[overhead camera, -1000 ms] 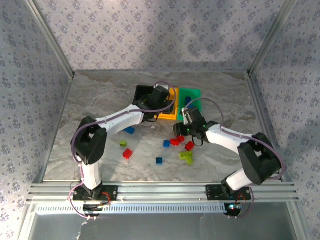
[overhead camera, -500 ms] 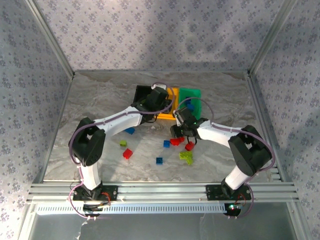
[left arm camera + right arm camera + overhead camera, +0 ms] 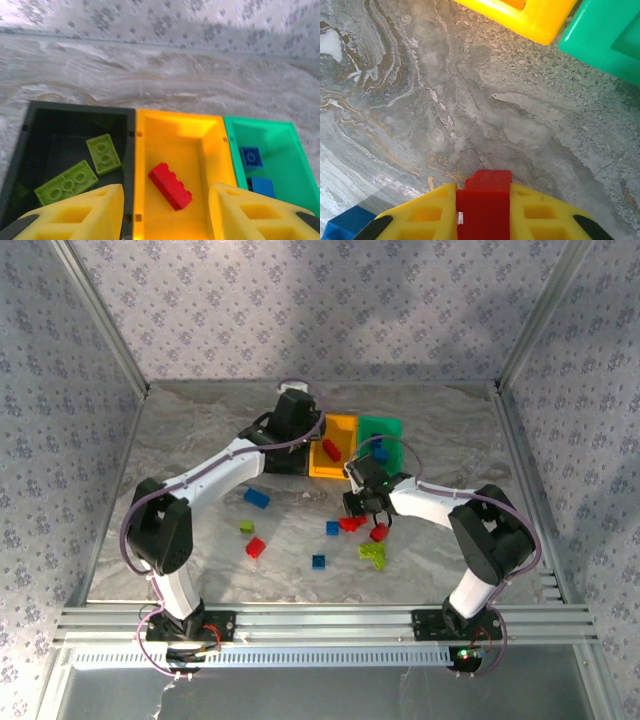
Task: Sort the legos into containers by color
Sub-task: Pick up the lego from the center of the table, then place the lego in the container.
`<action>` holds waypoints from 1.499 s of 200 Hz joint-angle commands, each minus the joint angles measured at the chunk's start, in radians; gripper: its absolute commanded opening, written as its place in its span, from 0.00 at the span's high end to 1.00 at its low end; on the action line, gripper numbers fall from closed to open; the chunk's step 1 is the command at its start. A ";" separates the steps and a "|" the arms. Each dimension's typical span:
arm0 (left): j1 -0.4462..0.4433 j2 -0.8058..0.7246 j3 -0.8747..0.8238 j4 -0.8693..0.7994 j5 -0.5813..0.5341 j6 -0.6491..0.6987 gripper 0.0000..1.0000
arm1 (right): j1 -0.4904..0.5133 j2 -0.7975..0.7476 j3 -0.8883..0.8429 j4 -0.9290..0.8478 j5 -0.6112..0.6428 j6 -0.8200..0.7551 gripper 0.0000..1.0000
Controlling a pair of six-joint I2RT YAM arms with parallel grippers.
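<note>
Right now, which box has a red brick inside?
The middle, orange-yellow bin holds the red brick. The black bin has lime green bricks, the green bin blue ones.

Soft, even light fills my space. From above, big gray shadows lie on the back wall (image 3: 330, 300). My left wrist view is fuzzy far off; the orange-yellow bin (image 3: 192, 130) glows bright.

Stone-look table (image 3: 485, 115) — smooth, faintly sheened. Here's the red brick (image 3: 484, 205), hard glossy plastic, between matt yellow fingers (image 3: 535, 196) with a moulded lattice. The orange bin (image 3: 180, 127): slick, shiny plastic. The rails (image 3: 320, 625) — brushed metal.
</note>
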 commanded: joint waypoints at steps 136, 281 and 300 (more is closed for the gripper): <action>0.131 -0.163 -0.292 0.154 0.167 -0.126 0.51 | 0.029 -0.131 -0.070 0.099 0.076 0.005 0.92; 0.268 -0.350 -0.425 0.100 0.318 -0.111 0.52 | -0.007 0.081 0.361 0.201 0.147 0.095 0.90; 0.268 -0.381 -0.432 0.082 0.319 -0.105 0.52 | -0.031 0.168 0.462 0.186 0.126 0.098 0.86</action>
